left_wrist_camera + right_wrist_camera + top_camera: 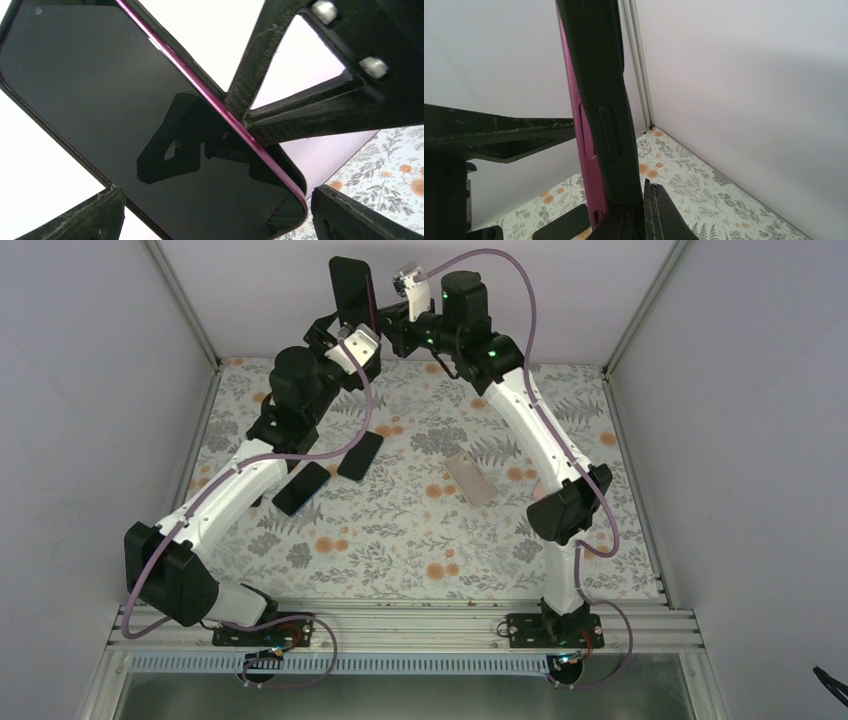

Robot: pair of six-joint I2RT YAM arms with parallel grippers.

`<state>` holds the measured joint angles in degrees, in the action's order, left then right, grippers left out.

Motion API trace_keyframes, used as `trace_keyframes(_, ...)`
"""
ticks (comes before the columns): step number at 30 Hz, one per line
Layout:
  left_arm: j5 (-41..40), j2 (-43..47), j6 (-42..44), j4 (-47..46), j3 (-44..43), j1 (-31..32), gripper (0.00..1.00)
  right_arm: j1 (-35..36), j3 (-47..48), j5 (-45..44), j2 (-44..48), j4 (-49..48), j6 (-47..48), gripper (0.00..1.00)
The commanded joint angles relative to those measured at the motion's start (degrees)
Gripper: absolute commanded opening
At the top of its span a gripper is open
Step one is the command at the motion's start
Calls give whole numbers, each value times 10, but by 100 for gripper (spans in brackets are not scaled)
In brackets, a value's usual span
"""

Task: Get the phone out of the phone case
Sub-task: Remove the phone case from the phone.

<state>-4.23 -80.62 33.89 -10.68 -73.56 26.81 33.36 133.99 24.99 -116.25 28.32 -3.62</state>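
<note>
1. Phone [100, 100] sits in its black phone case [616, 100], held upright above the table [420, 530].
2. Left gripper [217, 197] clamps the case's width; right gripper [639, 215] pinches its edge.
3. Separation appears to have begun; next move: peel the case lip further away.

Phone [125, 100] cropped by both wrist views' edges — left gripper [217, 197] mostly too

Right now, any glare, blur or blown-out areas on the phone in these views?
Left wrist: the wall behind is blown out white; the glossy phone screen mirrors the right end effector, with no hot spot. Right wrist: the phone case edge is sharp, with a soft shadow gradient on the wall. Top external: even, soft light, no glare.
</note>
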Motion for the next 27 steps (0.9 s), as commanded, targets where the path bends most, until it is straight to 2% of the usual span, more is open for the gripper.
trace_keyframes(1, -28, -1, 8, -24, 2, 1, 91, 6, 14, 17, 27, -47, -21, 3)
trace_keyframes(11, -59, -11, 28, -54, 11, 2, 88, 12, 8, 29, 36, -54, -35, 3)
trace_keyframes(16, -121, -23, 47, -98, 15, 10, 82, 20, 9, 27, 36, -54, -34, 3)
trace_keyframes(19, -168, -18, 58, -151, 34, 11, 74, 21, 4, 24, 38, -52, -33, 3)
trace_keyframes(24, -250, -3, 130, -355, 96, 5, 68, 21, -11, 35, 40, -54, -38, 3)
trace_keyframes(27, -261, 3, 150, -421, 109, -3, 64, 22, -22, 46, 41, -56, -42, 3)
